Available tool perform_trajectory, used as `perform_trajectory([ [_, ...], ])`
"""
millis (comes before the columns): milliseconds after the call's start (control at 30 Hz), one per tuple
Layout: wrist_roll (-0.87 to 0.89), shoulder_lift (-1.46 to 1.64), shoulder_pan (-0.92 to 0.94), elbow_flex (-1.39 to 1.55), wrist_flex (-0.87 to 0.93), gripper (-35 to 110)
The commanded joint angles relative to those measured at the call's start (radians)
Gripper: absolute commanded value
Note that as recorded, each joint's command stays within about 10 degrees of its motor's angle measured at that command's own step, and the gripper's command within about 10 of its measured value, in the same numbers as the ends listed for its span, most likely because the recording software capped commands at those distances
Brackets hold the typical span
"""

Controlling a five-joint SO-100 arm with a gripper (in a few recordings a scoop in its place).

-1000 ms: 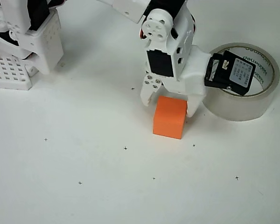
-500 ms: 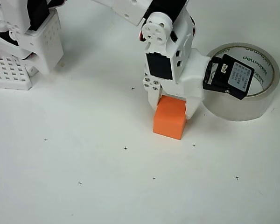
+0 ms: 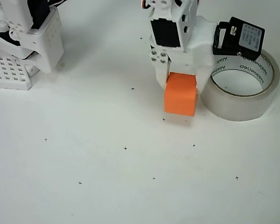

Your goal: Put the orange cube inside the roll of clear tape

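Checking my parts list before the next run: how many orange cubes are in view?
1. The small, matte bright-orange cube sits between the jaws of the white gripper, just left of the translucent roll of clear tape in the overhead view. Another could be hidden under the arm.

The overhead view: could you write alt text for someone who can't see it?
A white robot gripper holds an orange cube between its closed fingers, just left of a roll of clear tape lying flat on a white table. The cube is not yet inside the roll. The arm's white base stands at top left.
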Motion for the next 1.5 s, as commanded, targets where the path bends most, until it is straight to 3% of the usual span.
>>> perform_trajectory([
  [0,-0.020,0.126,-0.018,-0.117,0.046,11],
  [567,-0.048,0.072,-0.143,-0.376,0.098,11],
  [1100,-0.066,-0.288,-0.239,-0.686,0.098,11],
  [1467,-0.130,-0.328,-0.202,-0.739,0.147,39],
])
